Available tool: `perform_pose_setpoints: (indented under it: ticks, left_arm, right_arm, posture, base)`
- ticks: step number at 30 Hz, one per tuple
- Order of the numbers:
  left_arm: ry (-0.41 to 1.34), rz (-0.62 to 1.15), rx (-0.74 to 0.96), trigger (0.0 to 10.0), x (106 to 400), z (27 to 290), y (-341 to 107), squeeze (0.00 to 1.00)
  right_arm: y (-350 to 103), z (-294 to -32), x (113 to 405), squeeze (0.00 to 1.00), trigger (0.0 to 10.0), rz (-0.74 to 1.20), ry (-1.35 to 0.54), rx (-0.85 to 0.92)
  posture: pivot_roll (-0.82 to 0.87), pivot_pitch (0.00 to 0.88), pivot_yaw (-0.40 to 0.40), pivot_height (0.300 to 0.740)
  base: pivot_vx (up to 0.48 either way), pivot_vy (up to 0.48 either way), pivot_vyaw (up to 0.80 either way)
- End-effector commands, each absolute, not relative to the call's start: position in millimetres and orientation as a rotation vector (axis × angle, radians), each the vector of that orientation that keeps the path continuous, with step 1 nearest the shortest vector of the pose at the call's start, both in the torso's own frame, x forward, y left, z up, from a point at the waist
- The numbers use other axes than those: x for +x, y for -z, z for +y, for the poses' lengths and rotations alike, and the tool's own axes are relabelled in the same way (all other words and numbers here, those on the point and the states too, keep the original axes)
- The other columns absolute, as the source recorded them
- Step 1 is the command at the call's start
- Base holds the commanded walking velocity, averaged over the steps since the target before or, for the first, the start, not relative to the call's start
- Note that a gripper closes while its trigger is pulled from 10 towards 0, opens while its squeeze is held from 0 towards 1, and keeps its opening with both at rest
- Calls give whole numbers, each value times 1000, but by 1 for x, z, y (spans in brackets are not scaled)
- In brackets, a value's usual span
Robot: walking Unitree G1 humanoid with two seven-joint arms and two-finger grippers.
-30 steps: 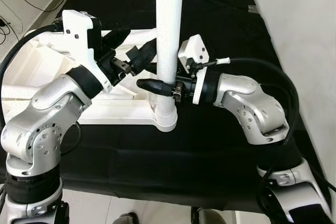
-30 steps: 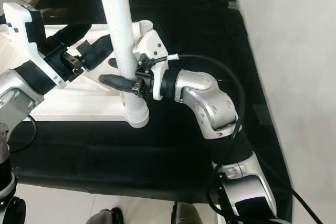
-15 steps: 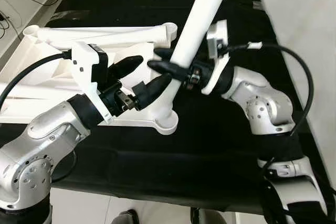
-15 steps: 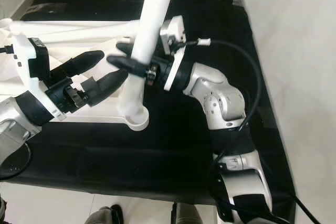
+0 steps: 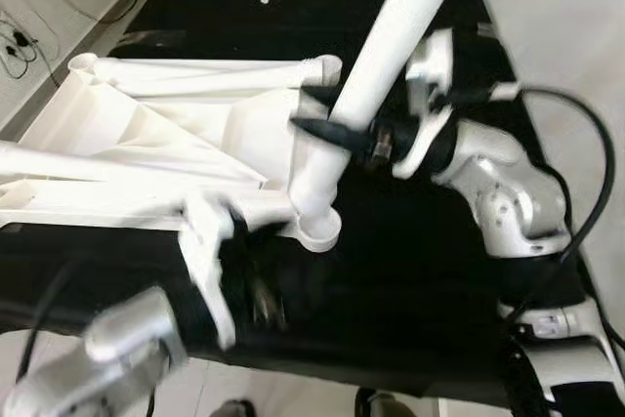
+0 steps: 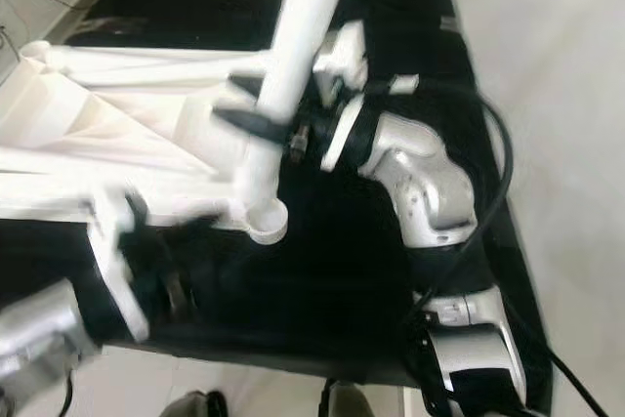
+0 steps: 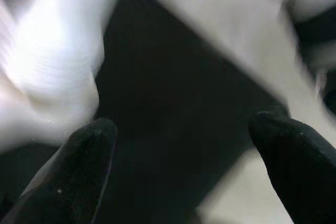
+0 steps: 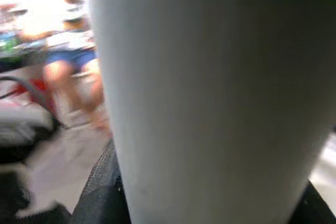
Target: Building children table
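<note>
1. Right end effector pinches the tilted white table leg above the black desk.
2. Left end effector, fingers spread, blurred over the desk.
3. Right wrist view: a blurred person behind the leg.

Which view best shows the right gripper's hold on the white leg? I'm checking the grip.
The left eye view: the right gripper clasps the tilted white leg partway up. The right eye view shows the same, blurrier. The right wrist view sees the leg too close to judge.

right end effector — clamped on white leg | left arm — blurred
</note>
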State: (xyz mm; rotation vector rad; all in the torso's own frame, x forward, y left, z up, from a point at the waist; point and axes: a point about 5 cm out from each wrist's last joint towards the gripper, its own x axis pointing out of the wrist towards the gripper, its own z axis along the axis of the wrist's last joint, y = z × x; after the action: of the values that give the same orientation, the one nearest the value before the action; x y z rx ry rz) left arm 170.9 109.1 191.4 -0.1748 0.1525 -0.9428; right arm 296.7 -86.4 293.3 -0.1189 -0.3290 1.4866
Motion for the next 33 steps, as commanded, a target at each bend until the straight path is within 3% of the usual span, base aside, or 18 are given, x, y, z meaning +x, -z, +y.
perform_pose_setpoints:
  ticks: [1, 8, 12, 16, 25, 33]
  left_arm:
    - [953, 156, -145, 10000, 167, 107, -190, 0]
    - [920, 293, -45, 10000, 132, 98, -165, 0]
    - [904, 285, -36, 10000, 127, 97, -166, 0]
    - [780, 206, 94, 10000, 131, 106, -168, 0]
    - [512, 75, 365, 10000, 131, 121, -175, 0]
    - [474, 39, 416, 10000, 128, 122, -176, 0]
  right_arm:
    - [-298, -78, 286, 0, 10000, -354, -1568, -156]
    - [-293, -76, 289, 0, 10000, -295, -1759, -205]
    - [-296, -80, 288, 0, 10000, -281, -1841, -228]
    - [-303, -83, 293, 0, 10000, -267, -1962, -278]
    - [-316, -72, 312, 0, 10000, -317, -1964, -352]
    - [-320, -61, 315, 0, 10000, -322, -1982, -357]
  posture:
    - [28, 206, 15, 740]
    - [53, 272, 27, 740]
    - [63, 296, 33, 740]
    - [78, 329, 36, 740]
    - [132, 366, 32, 740]
    - [138, 399, 14, 740]
  base:
    - [0, 0, 0]
    - [0, 0, 0]
    - [0, 0, 0]
    - [0, 0, 0]
    - [0, 0, 0]
    - [0, 0, 0]
